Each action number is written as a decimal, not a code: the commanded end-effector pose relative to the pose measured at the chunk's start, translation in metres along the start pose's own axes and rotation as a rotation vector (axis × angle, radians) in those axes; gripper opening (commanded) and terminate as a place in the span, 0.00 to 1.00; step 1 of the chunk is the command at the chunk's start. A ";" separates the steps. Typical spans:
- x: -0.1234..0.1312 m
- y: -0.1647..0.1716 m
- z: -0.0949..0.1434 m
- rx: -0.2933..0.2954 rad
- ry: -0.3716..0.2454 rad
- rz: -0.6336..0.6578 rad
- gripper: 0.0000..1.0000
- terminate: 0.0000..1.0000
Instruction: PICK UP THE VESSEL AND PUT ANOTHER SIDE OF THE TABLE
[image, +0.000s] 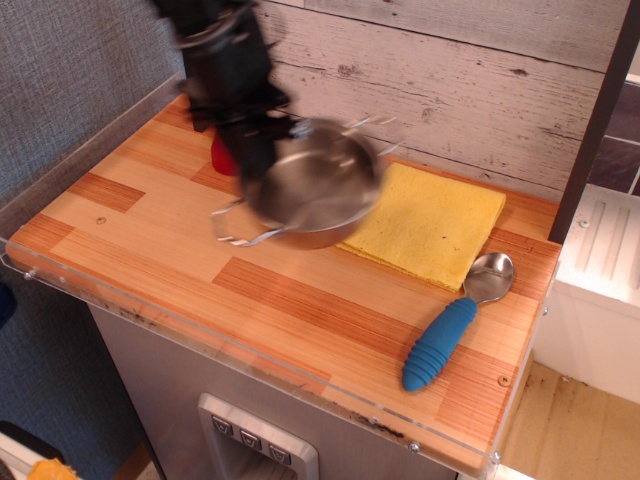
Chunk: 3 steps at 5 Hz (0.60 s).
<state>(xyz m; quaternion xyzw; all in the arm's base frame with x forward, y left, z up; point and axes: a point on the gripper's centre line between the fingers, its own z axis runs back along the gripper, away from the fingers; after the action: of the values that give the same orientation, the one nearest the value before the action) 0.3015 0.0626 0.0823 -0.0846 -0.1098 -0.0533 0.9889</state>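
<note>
The vessel (318, 186), a shallow shiny steel pan with two wire loop handles, is held tilted in the air above the middle of the table (150, 230). It looks motion-blurred. My black gripper (257, 163) is shut on the pan's left rim and comes down from the upper left. The pan is clear of the yellow cloth.
A yellow square cloth (432, 222) lies bare at the back right. A blue-handled metal spoon (452, 324) lies near the right front edge. A red cone-shaped object (222, 156) is partly hidden behind my gripper. A clear acrylic rim (250, 362) edges the table.
</note>
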 end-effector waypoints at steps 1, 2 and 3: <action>-0.014 0.052 -0.009 0.129 0.047 0.032 0.00 0.00; -0.018 0.061 -0.020 0.143 0.074 0.038 0.00 0.00; -0.025 0.067 -0.030 0.157 0.121 0.028 0.00 0.00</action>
<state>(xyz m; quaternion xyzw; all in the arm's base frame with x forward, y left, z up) 0.2918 0.1197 0.0216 -0.0145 -0.0405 -0.0365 0.9984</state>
